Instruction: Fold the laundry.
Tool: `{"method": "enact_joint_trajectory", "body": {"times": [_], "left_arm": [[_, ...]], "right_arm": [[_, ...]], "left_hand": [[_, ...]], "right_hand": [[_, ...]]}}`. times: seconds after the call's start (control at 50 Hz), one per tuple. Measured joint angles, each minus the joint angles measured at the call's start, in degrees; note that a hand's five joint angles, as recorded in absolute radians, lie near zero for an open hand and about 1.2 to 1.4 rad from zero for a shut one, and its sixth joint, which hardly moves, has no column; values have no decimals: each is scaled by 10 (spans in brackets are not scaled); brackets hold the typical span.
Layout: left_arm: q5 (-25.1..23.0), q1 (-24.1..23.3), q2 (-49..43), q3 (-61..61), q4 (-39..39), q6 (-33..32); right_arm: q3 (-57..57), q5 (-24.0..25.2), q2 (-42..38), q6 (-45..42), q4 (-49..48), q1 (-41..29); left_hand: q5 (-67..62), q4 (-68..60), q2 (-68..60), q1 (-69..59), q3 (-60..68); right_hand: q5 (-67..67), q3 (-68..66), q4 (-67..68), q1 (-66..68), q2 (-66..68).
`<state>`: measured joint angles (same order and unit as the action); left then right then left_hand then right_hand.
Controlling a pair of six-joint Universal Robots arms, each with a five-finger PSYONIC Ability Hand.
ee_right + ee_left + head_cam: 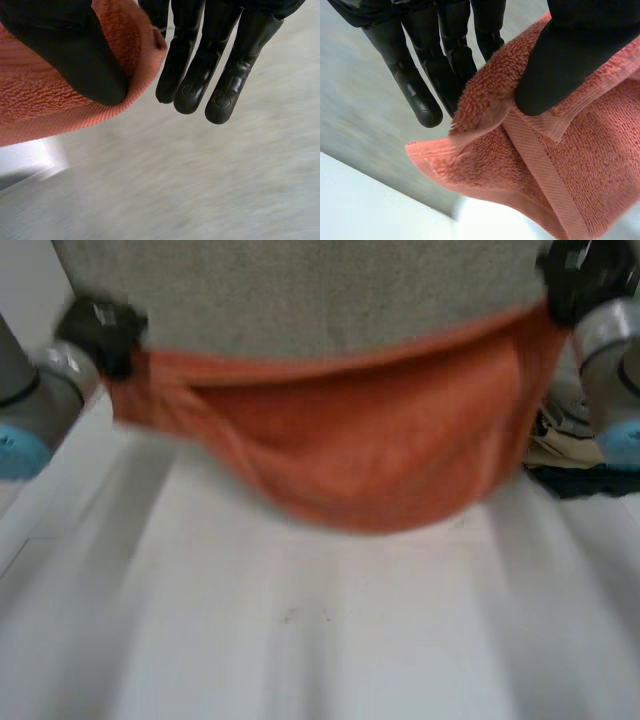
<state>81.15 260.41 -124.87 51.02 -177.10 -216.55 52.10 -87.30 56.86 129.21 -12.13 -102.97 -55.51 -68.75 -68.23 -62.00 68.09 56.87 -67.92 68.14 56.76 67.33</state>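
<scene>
Both top corners orange towel point(370, 440) pinched: L hand point(100, 332), R hand point(585, 278).

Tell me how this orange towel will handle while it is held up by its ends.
Floppy, most likely: the orange towel sags in a deep curve between the left hand and the right hand. Its looped pile looks grippy, so the pinches probably won't slip. It seems thick, so perhaps rather heavy for a cloth.

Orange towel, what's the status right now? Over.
Left hand pinching one end, right hand the other. Towel held up, sagging between. Clothes pile beside right arm.
</scene>
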Motion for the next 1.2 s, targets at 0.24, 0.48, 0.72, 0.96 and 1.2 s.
{"method": "enact_joint_trajectory", "body": {"times": [0.24,0.48,0.72,0.96,1.2], "left_arm": [[12,-10,73,9,-309,126],[6,-10,76,227,-328,126],[5,-8,35,410,-320,111],[-15,-3,128,482,-253,64],[-65,37,134,481,-176,63]], "right_arm": [[-20,-11,34,77,-229,-10],[189,8,55,80,-182,-15],[369,19,41,103,-63,-9],[423,35,71,109,-34,-4],[420,54,92,140,-33,33]], "left_hand": [[0,0,-1,0,2],[0,-2,-3,0,4],[18,53,50,3,-47],[294,324,317,249,-314],[311,338,332,263,-329]], "right_hand": [[0,0,0,0,0],[0,0,0,2,0],[0,0,0,2,0],[0,0,0,2,0],[0,0,0,2,0]]}}
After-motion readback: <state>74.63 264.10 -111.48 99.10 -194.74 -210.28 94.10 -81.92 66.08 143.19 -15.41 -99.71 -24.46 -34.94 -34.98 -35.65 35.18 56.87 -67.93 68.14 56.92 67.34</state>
